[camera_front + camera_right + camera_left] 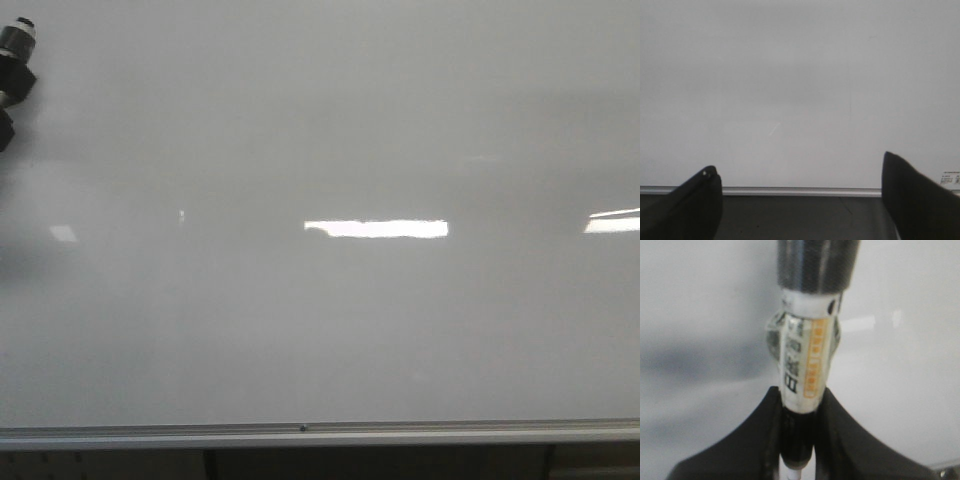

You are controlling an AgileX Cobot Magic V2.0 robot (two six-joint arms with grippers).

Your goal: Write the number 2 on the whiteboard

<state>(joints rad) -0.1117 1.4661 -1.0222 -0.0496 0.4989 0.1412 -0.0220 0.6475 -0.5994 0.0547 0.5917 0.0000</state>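
Left wrist view: left hand (799,440) clamped on marker (807,355), right hand (800,200) spread wide and empty, whiteboard (330,330) beyond bears no number 2 yet; judged pre-writing approach, next needs tip brought squarely onto board.

You have one whiteboard (330,330), one marker (805,360) clamped between the left gripper's (799,440) fingers, two grippers counting the right gripper (800,200), and three bright reflections.
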